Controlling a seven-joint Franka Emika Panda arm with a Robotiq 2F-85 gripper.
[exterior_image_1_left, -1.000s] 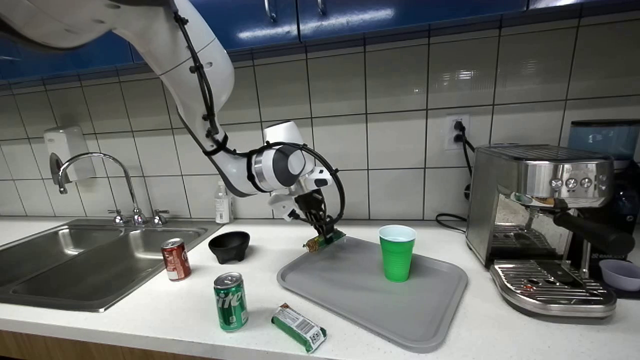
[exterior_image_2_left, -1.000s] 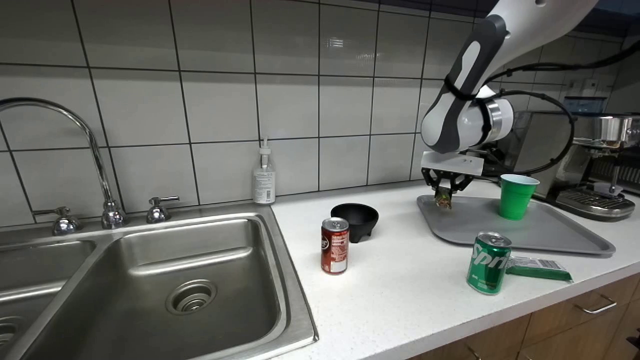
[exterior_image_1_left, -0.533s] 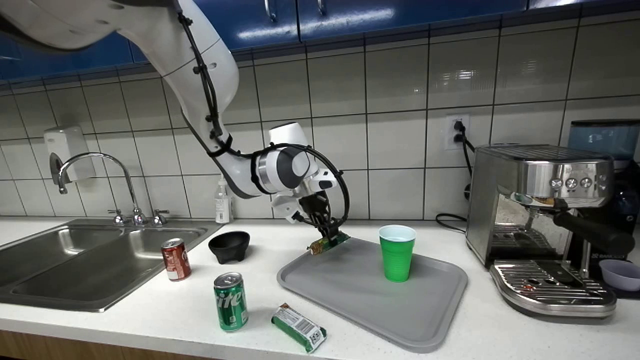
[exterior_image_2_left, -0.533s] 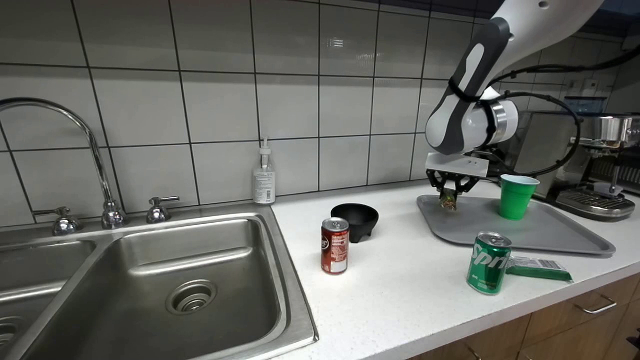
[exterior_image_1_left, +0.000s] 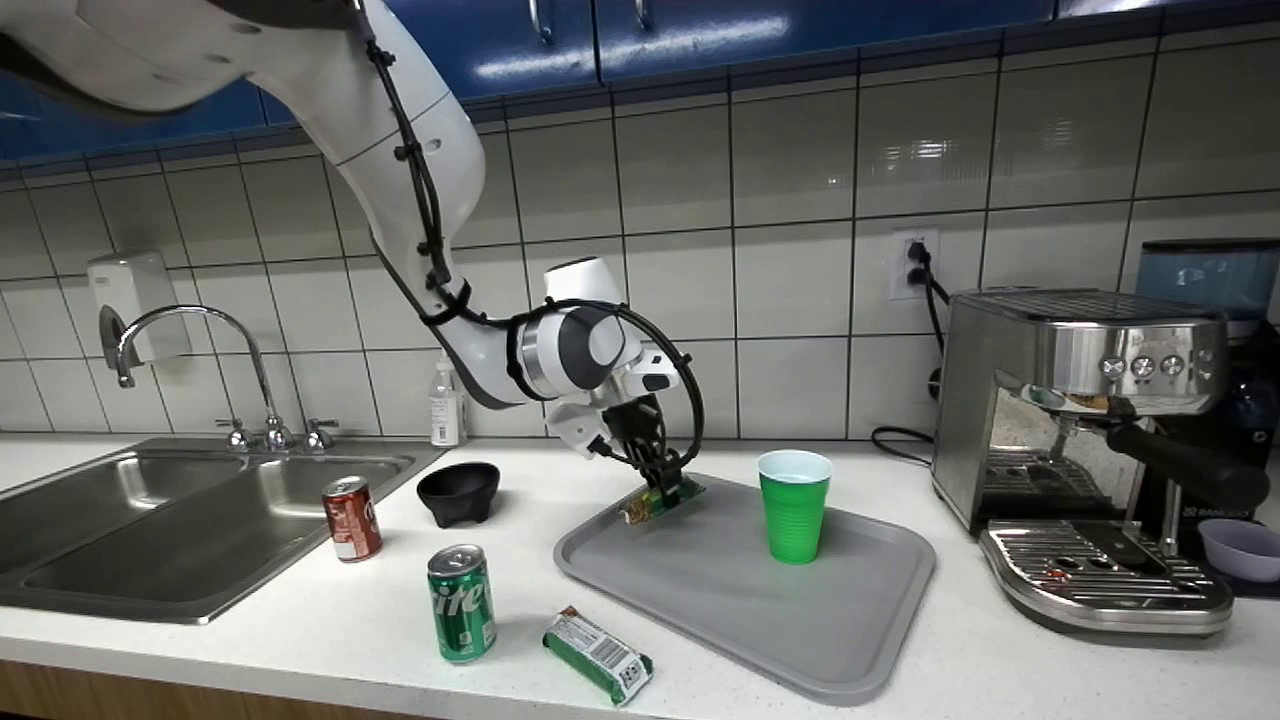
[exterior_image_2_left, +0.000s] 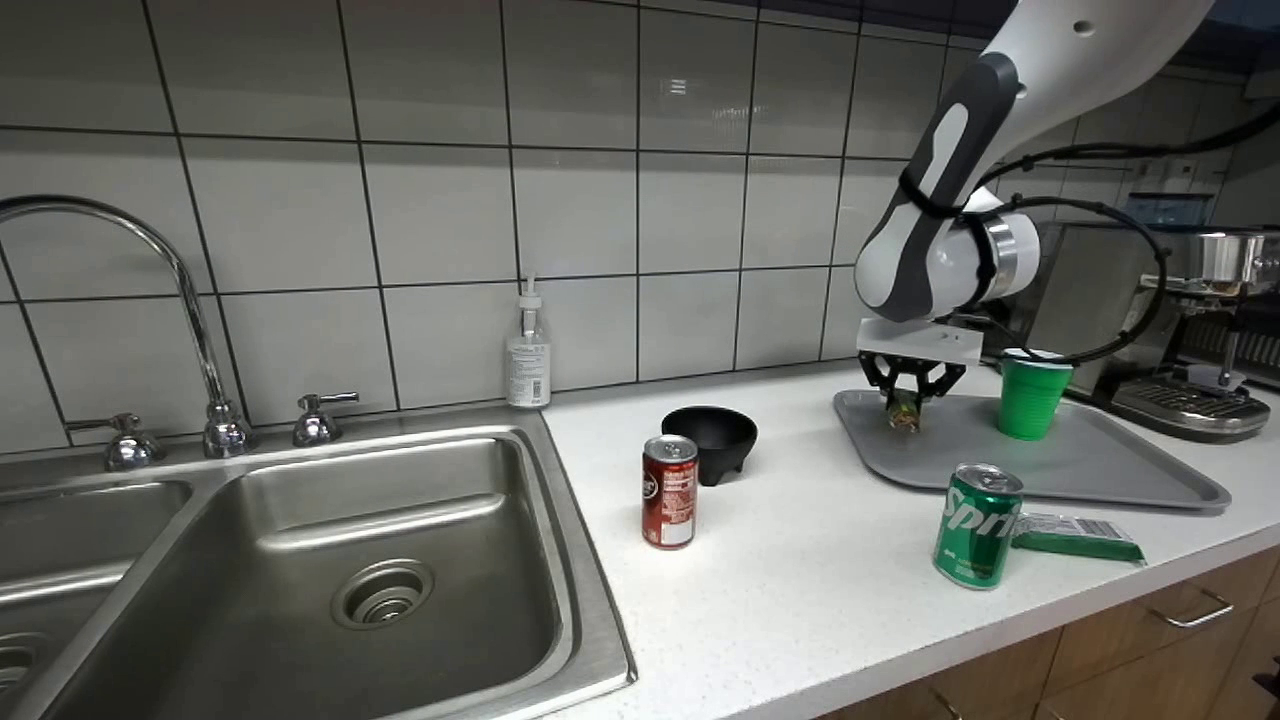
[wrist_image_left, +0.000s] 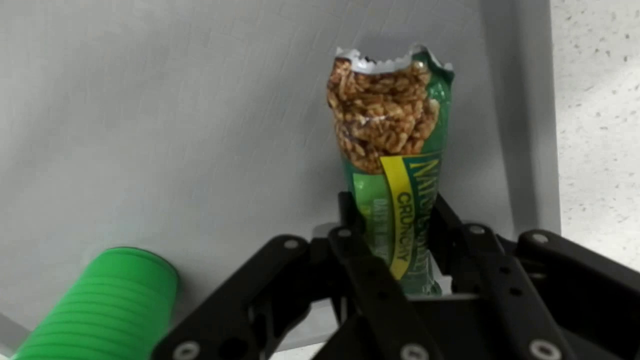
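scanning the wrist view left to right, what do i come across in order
Green plastic cup, Nature Valley Crunchy granola bar, right-hand raised rim of the grey tray, speckled white countertop.

Wrist view close behind hand (wrist_image_left: 395, 210), looking down, both exterior views farther back, facing tiled wall (exterior_image_1_left: 790, 160), all sharing tray (exterior_image_1_left: 740, 600)
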